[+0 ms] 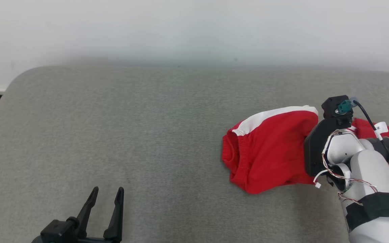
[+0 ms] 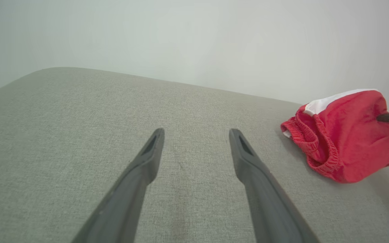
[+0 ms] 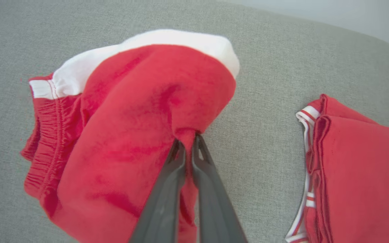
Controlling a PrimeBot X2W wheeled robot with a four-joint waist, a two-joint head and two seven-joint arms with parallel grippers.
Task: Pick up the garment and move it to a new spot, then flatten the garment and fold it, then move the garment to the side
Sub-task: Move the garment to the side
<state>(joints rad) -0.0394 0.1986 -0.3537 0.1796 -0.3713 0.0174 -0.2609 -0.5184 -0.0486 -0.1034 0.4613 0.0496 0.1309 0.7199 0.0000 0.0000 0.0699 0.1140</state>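
Grey cushion [image 1: 147,135]: two red garments. Right claw [image 3: 187,140] pinches crumpled garment [image 3: 130,135]; left claw [image 2: 196,132] spread, empty; folded garment [image 3: 360,175] beside.

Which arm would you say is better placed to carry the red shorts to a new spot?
Right. The right claw is shut on a pinch of the shorts, while the left claw hangs open over the cushion, apart from them.

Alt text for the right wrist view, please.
The right tool, shut, pinches a fold of a crumpled red fabric garment with a white panel on a grey woven surface. A second, folded red cloth with striped trim lies apart at right.
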